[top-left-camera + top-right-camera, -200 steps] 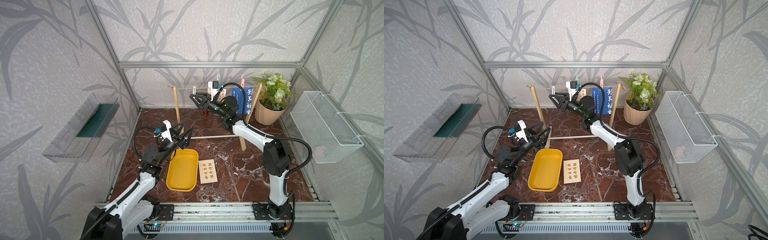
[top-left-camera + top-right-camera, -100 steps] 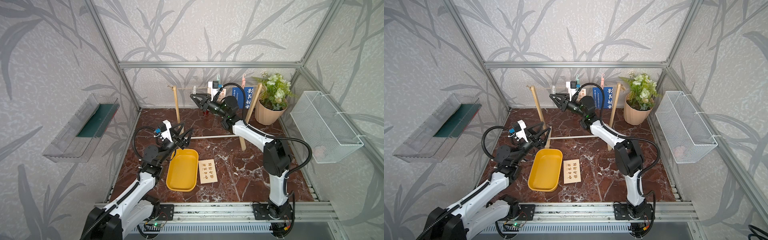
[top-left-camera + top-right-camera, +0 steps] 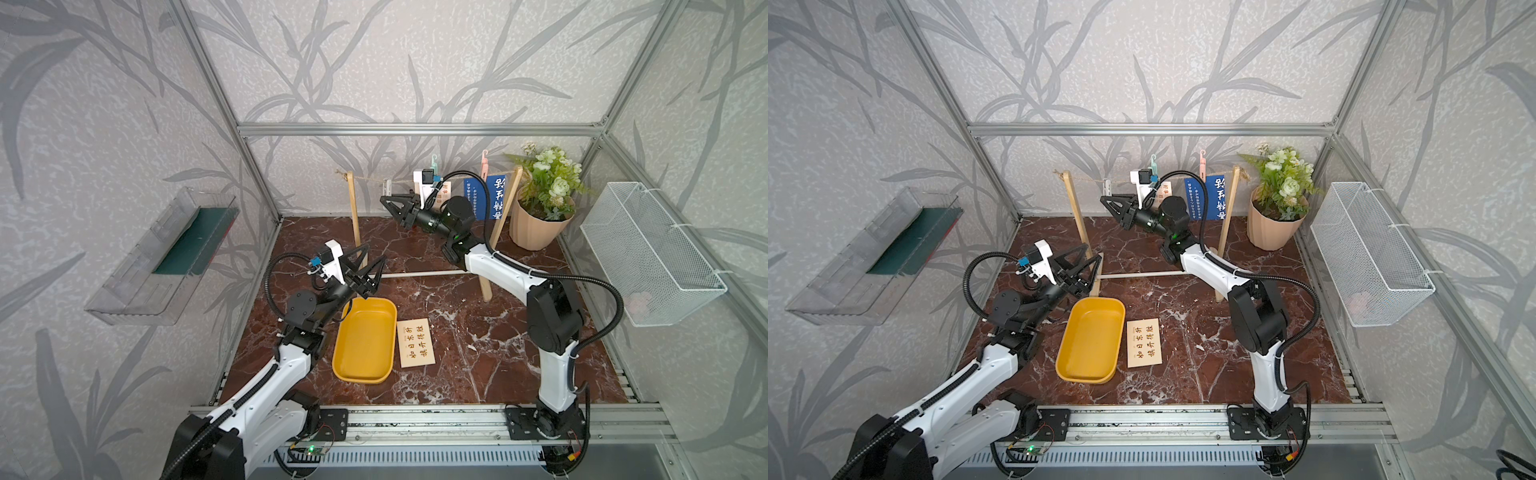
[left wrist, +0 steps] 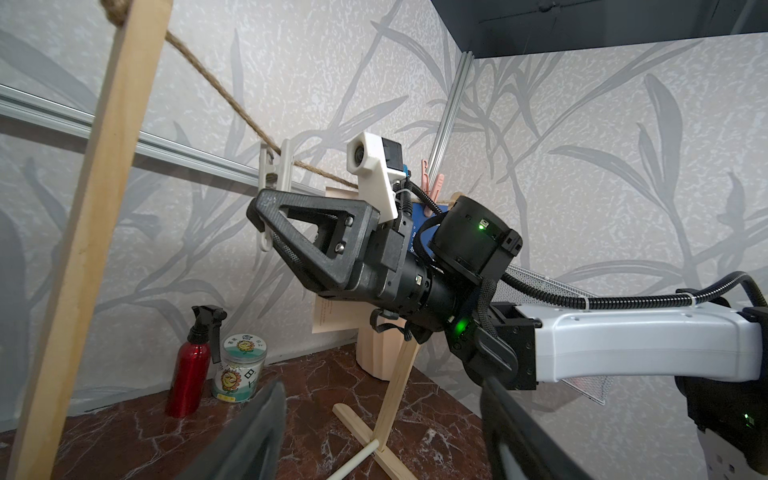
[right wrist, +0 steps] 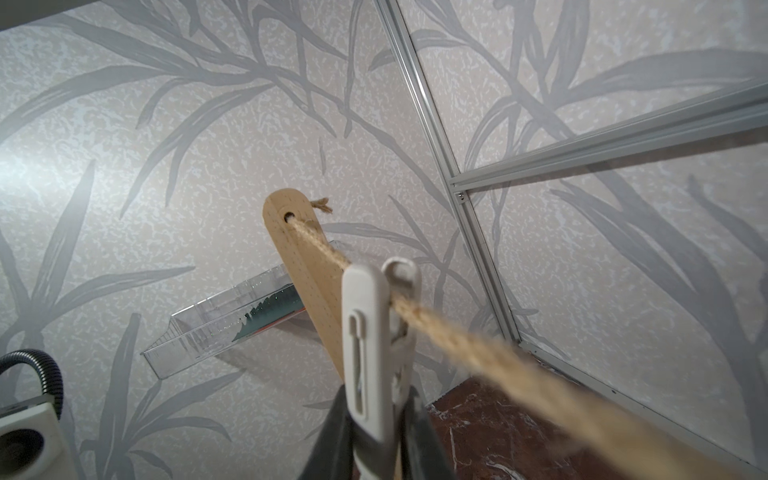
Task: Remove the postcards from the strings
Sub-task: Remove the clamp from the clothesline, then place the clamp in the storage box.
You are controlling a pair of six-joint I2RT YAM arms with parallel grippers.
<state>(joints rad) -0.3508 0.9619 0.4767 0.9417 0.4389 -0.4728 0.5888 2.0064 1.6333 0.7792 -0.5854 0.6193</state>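
Three postcards are in sight. One cream card [image 3: 415, 343] lies flat on the floor, just beside the yellow tray [image 3: 341, 361]. The other cream card [image 3: 445, 192] hangs from the string [image 3: 370, 178], partly hidden behind my right arm's wrist. The blue card [image 3: 486, 201] hangs next to it under a pink peg [image 3: 484, 164]. My right gripper [image 5: 376, 415] is up at the string, jaws closed on the lower end of a white peg [image 5: 370, 340]. That peg is clipped on the string between the hanging cream card and the post [image 3: 354, 216] nearer my left arm. My left gripper [image 3: 374, 254] is held high over the far end of the tray, jaws apart and holding nothing.
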